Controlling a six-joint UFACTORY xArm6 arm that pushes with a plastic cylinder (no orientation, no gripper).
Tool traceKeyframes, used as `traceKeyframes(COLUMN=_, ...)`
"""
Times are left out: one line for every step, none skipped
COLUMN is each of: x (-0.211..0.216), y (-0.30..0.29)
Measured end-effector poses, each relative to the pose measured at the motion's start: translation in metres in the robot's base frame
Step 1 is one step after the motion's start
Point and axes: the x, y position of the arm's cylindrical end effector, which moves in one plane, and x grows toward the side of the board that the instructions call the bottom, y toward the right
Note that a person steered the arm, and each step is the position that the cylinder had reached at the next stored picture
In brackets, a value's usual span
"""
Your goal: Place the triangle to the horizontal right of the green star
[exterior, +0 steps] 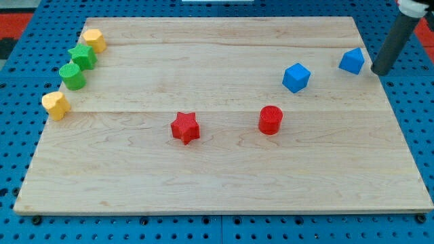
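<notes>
The blue triangle lies near the board's right edge, toward the view's top. My tip stands just right of it, a small gap apart. The green star sits at the far left near the view's top, between a yellow block above it and a green cylinder below it. The triangle is far across the board from the star.
A blue cube lies left of the triangle. A red cylinder and a red star sit mid-board. A second yellow block lies at the left edge. The wooden board rests on blue pegboard.
</notes>
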Motion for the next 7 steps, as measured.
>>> traceKeyframes(x=-0.010, y=-0.037)
traceKeyframes(x=-0.012, y=-0.096)
traceKeyframes(x=-0.027, y=-0.136)
traceKeyframes(x=-0.032, y=-0.076)
traceKeyframes(x=-0.049, y=-0.016)
traceKeyframes(x=-0.064, y=-0.041)
traceKeyframes(x=-0.067, y=-0.097)
